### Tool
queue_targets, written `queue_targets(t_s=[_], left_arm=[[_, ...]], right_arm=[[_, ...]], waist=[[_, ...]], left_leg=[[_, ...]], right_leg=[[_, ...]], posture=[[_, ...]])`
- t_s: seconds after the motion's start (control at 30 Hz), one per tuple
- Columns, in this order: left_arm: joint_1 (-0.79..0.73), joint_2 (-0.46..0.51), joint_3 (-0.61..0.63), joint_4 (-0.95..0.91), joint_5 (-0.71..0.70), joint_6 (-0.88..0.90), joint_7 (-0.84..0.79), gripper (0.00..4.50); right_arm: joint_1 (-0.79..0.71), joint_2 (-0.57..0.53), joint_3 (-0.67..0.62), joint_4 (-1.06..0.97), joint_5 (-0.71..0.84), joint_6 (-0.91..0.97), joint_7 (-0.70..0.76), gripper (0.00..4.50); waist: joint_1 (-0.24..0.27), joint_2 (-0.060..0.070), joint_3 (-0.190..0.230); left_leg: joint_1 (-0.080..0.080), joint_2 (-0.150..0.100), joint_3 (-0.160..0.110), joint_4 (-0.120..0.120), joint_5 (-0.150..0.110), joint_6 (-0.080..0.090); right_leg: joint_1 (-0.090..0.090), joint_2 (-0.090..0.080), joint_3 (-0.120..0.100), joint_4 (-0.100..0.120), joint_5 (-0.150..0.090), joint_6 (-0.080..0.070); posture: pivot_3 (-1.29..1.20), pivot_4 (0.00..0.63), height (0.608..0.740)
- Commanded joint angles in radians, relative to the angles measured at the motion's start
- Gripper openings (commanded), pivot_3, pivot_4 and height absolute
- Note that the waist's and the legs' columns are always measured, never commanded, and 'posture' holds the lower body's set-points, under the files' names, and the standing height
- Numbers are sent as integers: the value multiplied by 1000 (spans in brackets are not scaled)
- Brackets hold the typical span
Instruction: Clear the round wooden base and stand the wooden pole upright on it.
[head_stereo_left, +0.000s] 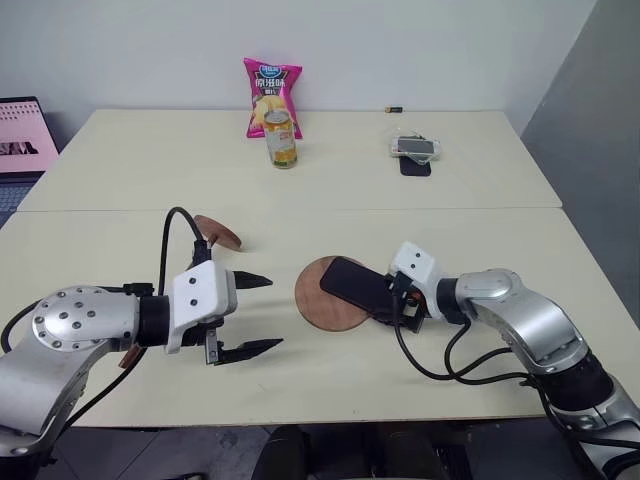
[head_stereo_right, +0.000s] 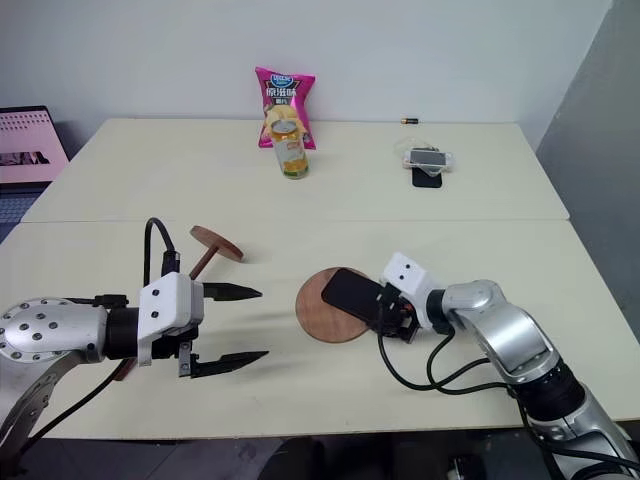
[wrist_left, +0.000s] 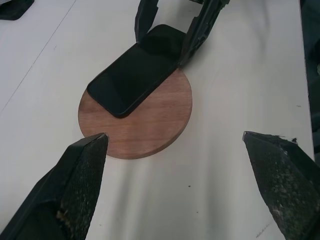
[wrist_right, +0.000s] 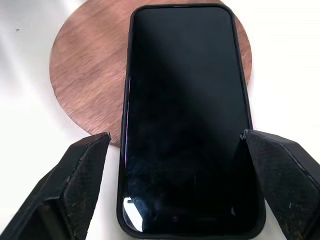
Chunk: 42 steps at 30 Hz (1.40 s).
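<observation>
I see the black phone lying on the flat round reddish-brown wooden base; my right gripper straddles it, wide. The dark wooden pole lies at ten o'clock, untouched; left gripper empty, wide.

Bright, even indoor light; pictures sharp

Soft shadows lie under the arms on the pale table; a faint glare marks the phone at 7 o'clock.

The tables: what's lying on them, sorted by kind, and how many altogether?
Phones: 2, one on the round wooden base, one at the far side
Wooden pieces: 2, the base and the wooden pole
Snack bag: 1
Can: 1
Battery: 1
Total: at least 7
</observation>
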Motion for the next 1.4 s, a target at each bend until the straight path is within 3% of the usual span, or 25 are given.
queue_targets(t_s=[0.03,0.37,0.57,0.73,0.83,0.97,1.13,1.4], left_arm=[[-11,-2,-4,-15,9,-16,12,4481],[-4,-2,-8,-23,16,-14,27,4481],[-2,-1,-6,-24,19,-16,25,4481],[-12,-2,-15,-18,21,-18,23,4481],[-14,-3,-15,-17,19,-17,23,4481],[-9,-1,-8,-15,15,-16,18,4481],[-23,-7,-10,-10,0,-7,19,4481],[-28,-16,-10,-13,-31,12,18,4481]], right_arm=[[-14,5,-10,3,5,32,-15,4500],[-9,-28,-38,-27,40,10,28,4500],[30,-151,-11,-71,-30,-182,74,4500],[109,-163,-10,-83,-91,-271,32,4500],[128,-100,-83,-66,-42,-204,-3,4500],[152,-69,-282,-22,161,-23,65,4500],[167,-100,-329,36,240,79,96,4500],[155,-5,-331,63,334,215,43,4500]], waist=[[0,0,0],[0,0,0],[0,0,0],[0,0,0],[-2,0,0],[0,0,0],[2,0,0],[-5,0,0]], left_leg=[[0,0,0,0,0,0],[0,0,0,0,0,0],[0,0,0,0,0,0],[0,0,0,0,0,0],[0,0,0,0,0,0],[0,0,0,0,0,0],[0,0,0,0,0,0],[0,1,0,0,0,0]], right_leg=[[0,0,0,0,0,0],[0,0,0,0,0,0],[0,0,0,0,0,1],[0,0,0,0,-1,2],[0,0,0,0,-1,2],[0,0,0,0,0,0],[1,0,0,-1,0,0],[0,1,0,0,0,1]], posture=[[0,150,740],[0,150,740],[0,150,740],[0,150,740],[0,150,740],[0,150,740],[0,150,740],[0,150,740]])
